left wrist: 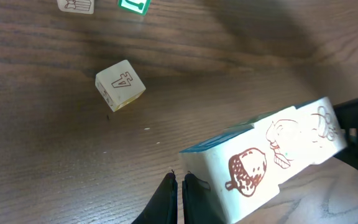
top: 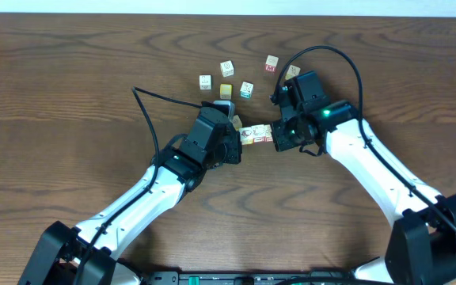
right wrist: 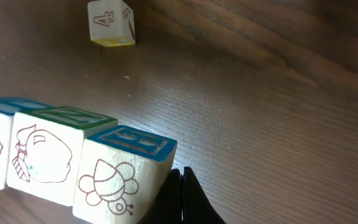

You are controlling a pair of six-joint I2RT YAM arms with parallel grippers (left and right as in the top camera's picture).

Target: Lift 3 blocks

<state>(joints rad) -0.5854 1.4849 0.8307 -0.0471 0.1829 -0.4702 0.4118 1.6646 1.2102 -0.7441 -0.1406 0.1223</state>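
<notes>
The left arm (top: 141, 198) runs from the near left up to the middle, its white link low and its black left wrist (top: 208, 138) turned toward the right. The left end effector (top: 237, 145) has its fingers (left wrist: 165, 199) pressed together, tips pointing right. The right arm (top: 378, 174) comes in from the near right and bends at the right wrist (top: 303, 99). The right end effector (top: 277, 136) points left, its own fingers (right wrist: 191, 199) also closed tight. The two tips face each other, slightly apart.
</notes>
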